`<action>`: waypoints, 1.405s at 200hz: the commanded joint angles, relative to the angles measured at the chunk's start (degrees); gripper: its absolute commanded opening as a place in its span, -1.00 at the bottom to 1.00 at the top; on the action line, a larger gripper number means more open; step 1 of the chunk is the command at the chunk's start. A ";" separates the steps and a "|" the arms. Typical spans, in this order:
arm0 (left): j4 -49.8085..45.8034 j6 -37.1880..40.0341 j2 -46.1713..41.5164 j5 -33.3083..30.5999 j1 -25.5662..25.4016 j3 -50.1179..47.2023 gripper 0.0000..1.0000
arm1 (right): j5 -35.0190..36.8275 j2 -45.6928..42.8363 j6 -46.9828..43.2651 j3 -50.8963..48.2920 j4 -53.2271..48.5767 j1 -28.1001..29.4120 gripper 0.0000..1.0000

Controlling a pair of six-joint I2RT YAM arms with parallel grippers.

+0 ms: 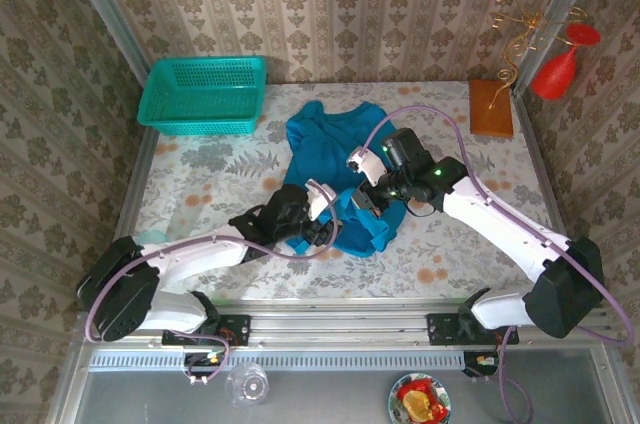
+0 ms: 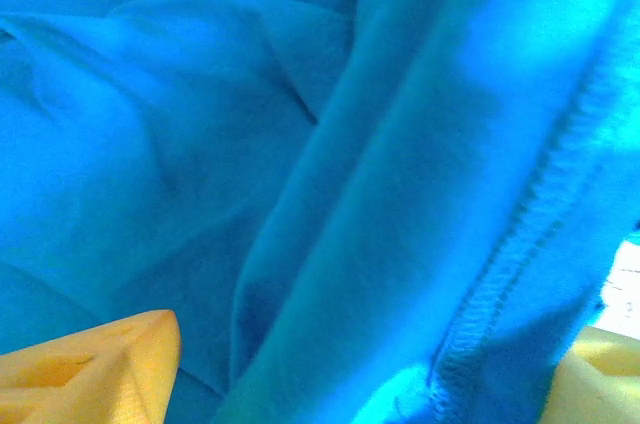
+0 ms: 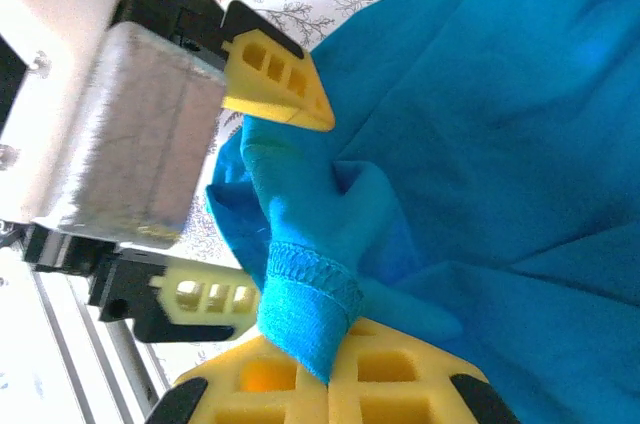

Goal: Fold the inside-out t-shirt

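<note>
The inside-out t-shirt (image 1: 335,139), plain teal-blue, lies bunched in the middle of the table, its near part lifted between the two arms. My right gripper (image 3: 335,374) is shut on a stitched hem of the t-shirt (image 3: 310,289); from above the right gripper (image 1: 362,200) sits at the cloth's near right. My left gripper (image 1: 328,216) stands open just to its left. Its yellow fingers (image 3: 285,94) straddle a fold of cloth without pressing it. In the left wrist view the t-shirt (image 2: 300,144) lies close, with a seam at the right, between the fingertips (image 2: 90,374) of the left gripper (image 2: 340,389).
A turquoise mesh basket (image 1: 205,94) stands at the back left. A wooden block (image 1: 490,107) and a red cone-shaped thing (image 1: 555,72) are at the back right. The floral tablecloth (image 1: 200,174) lies bare left of the shirt. A metal rail (image 1: 330,324) runs along the near edge.
</note>
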 commanded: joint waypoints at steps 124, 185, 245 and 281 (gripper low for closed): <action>-12.71 7.02 0.70 4.85 1.02 15.43 -1.00 | 23.84 -1.71 12.98 -2.54 3.04 -2.19 -0.30; -24.26 3.71 2.20 13.03 5.31 26.85 -1.00 | 29.57 -15.91 31.38 -15.93 10.22 9.19 -0.31; -27.08 3.27 1.48 16.96 5.58 31.46 -1.00 | 41.57 -10.87 39.81 -25.66 26.40 27.24 -0.77; -27.00 2.07 -0.64 19.02 5.49 30.87 -1.00 | 48.09 2.97 41.49 -23.01 35.73 28.29 -0.87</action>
